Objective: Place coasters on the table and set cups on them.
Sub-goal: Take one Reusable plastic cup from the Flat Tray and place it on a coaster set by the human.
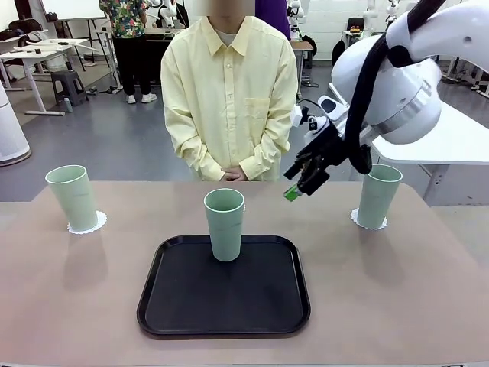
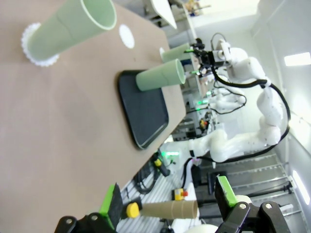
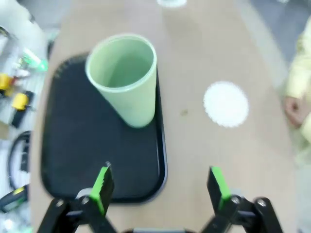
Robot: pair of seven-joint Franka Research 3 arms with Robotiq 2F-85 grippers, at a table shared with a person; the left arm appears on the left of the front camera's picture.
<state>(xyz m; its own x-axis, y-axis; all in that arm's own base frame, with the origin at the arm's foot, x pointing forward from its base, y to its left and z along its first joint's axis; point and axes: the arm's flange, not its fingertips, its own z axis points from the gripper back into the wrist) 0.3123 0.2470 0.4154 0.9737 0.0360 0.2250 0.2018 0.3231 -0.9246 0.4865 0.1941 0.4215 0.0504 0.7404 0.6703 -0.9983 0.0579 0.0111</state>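
Right gripper (image 3: 159, 182), jaws spread, empty, hovers to the right of tall mint-green plastic tumbler (image 3: 129, 92) on black tray (image 3: 73, 145); likely light, stiff, slick: grip mid-body.

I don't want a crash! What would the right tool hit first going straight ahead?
Probably the mint-green cup on the black tray; the right tool points about at its base, though depth is unclear.
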